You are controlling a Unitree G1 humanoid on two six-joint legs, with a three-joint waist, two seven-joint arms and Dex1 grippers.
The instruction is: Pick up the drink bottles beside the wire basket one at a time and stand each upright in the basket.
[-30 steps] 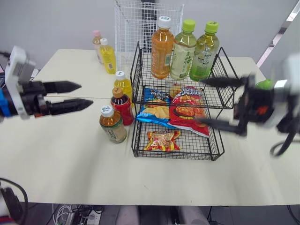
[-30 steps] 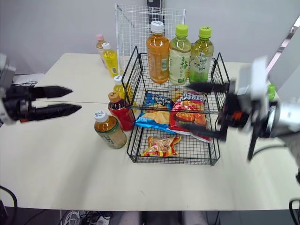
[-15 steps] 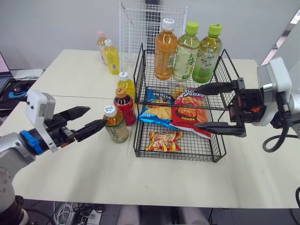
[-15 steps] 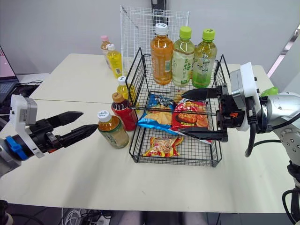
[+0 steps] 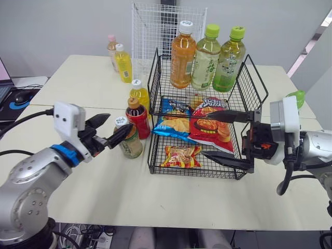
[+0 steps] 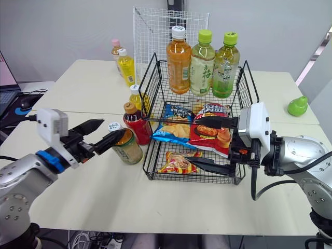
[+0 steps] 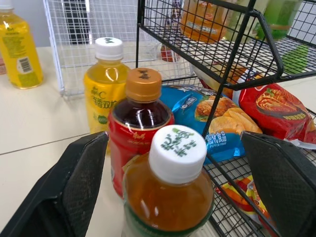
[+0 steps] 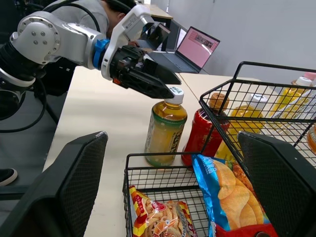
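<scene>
A brown tea bottle (image 5: 127, 141) with a white cap stands upright just left of the two-tier wire basket (image 5: 244, 101). Behind it stand a red bottle (image 5: 137, 117) and a yellow bottle (image 5: 138, 95). My left gripper (image 5: 117, 127) is open, its fingers on either side of the tea bottle's cap (image 7: 177, 152), not closed on it. My right gripper (image 5: 206, 134) is open in front of the basket's right half, level with the snack bags. The top tier holds an orange bottle (image 5: 181, 54) and two green bottles (image 5: 205, 57).
Two more small bottles (image 5: 121, 62) stand at the back left beside an upright wire grid panel (image 5: 155, 26). Chip bags (image 5: 210, 122) and a snack packet (image 5: 179, 155) fill the lower tier. A green pear-shaped object (image 6: 298, 106) lies at the far right.
My left gripper has moved right and now brackets the tea bottle's cap. My right gripper has dropped lower and come closer to the basket's front.
</scene>
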